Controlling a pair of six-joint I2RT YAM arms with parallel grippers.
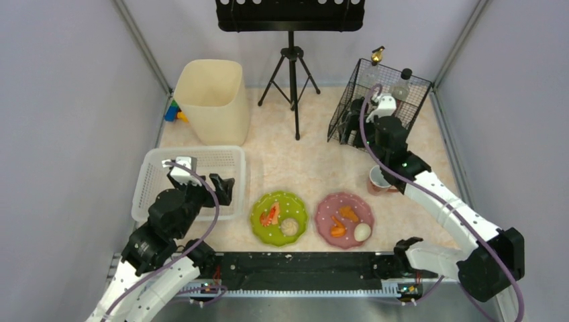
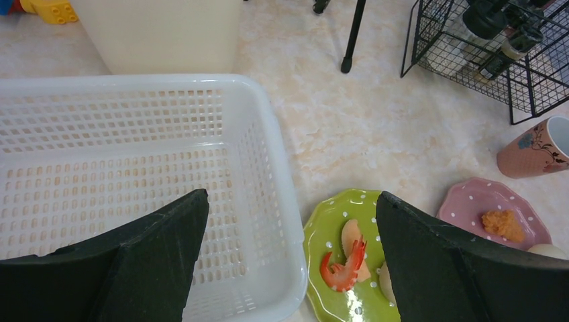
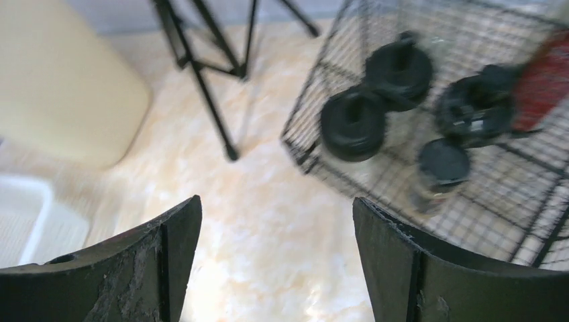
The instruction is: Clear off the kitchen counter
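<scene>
Across the middle of the overhead view, the counter (image 1: 315,168) is spread from the arm bases to the back wall, and several things are seen on it. A green plate (image 1: 279,218) and a pink plate (image 1: 344,219), both with food on them, are set side by side at the lower centre. A cup (image 1: 378,181) is placed right of centre and is partly hidden under the right arm. A white basket (image 1: 201,153) is found at the left, and a wire rack (image 1: 345,114) of bottles at the upper right.

The left gripper (image 2: 292,201) is held released over the basket's right edge, with its jaws spread wide and nothing between them. The right gripper (image 3: 275,208) is likewise seen parted and empty, above the front-left part of the rack.

The coming move is judged to turn on nearness. The green plate lies just right of and below the left gripper in the overhead view, so it is best reached by the left arm. The cup and the pink plate lie below the right gripper in that view, nearer the right arm's base, so a pull back toward the bottom of the frame would be called for. No long axis is offered by the round plates, so any rim approach would serve.
</scene>
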